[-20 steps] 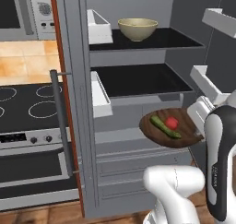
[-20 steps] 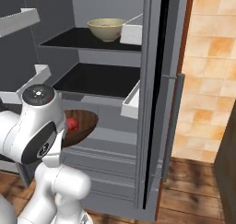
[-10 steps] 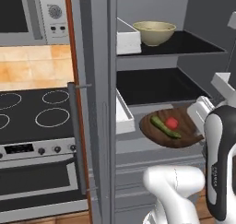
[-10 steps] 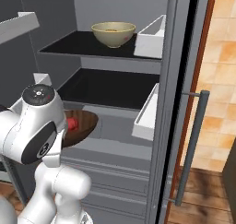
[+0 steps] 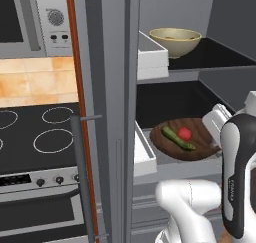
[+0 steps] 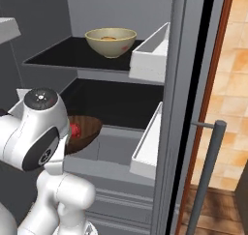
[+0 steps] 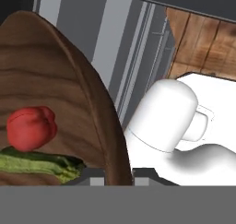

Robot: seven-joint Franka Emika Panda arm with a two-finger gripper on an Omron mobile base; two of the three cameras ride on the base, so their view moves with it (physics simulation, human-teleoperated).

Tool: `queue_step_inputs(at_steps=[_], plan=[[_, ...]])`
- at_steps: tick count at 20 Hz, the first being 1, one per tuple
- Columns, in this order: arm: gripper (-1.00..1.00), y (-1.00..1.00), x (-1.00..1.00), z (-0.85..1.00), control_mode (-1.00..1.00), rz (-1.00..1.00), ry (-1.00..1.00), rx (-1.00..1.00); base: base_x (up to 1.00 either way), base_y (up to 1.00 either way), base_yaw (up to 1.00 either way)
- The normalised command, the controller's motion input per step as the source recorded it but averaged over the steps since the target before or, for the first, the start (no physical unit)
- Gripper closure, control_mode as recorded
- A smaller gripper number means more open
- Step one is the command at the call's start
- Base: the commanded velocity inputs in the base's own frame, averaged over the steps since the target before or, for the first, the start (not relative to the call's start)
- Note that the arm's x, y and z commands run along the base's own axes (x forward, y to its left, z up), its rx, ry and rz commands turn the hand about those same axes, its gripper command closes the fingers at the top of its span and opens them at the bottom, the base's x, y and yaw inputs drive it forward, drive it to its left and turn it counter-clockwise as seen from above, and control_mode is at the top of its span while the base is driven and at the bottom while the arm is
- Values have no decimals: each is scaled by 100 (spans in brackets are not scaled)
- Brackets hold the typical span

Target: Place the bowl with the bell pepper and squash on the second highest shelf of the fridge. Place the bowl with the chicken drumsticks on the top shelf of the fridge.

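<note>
A brown wooden bowl [image 5: 199, 137] carries the red bell pepper [image 5: 184, 133] and the green squash [image 5: 177, 138]. My gripper [image 7: 117, 174] is shut on this bowl's rim, one finger on each side of the wall. I hold the bowl level in the open fridge [image 5: 110, 87], in front of the lower of the two dark shelves [image 6: 121, 103] in view and a little below it. On the upper dark shelf [image 6: 58, 52] stands a cream bowl [image 6: 110, 40] with golden-brown chicken drumsticks [image 6: 107, 37] inside. In the right base view my arm hides most of the wooden bowl [image 6: 86, 132].
White door bins [image 5: 150, 54] [image 6: 147, 147] flank the shelves on both open doors. Long grey bar handles [image 5: 82, 177] [image 6: 208, 176] stick out from the doors. A black stove [image 5: 35, 132] and a microwave [image 5: 30, 17] lie left of the fridge. Wooden floor [image 7: 203, 43] lies below.
Both base views have shifted and the fridge now looks closer, so the base has moved. The wooden bowl stays in my grip at the same place relative to the arm.
</note>
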Motion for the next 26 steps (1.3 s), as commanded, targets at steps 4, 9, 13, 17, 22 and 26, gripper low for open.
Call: queue_step_inputs(at_steps=[4, 9, 13, 17, 22, 26], plan=[[100, 0, 0, 0, 100, 0, 0, 0, 20, -22, -9], [100, -16, 52, 7, -100, -11, -14, 3, 0, 0, 0], [100, 1, 100, 9, -100, -9, -11, 0, 0, 0, 0], [100, -1, 100, 0, -100, -1, 0, 1, 0, 0, 0], [100, -3, 95, -18, -100, 0, 0, 0, 0, 0, 0], [100, -2, 98, -41, -100, 0, 0, 0, 0, 0, 0]])
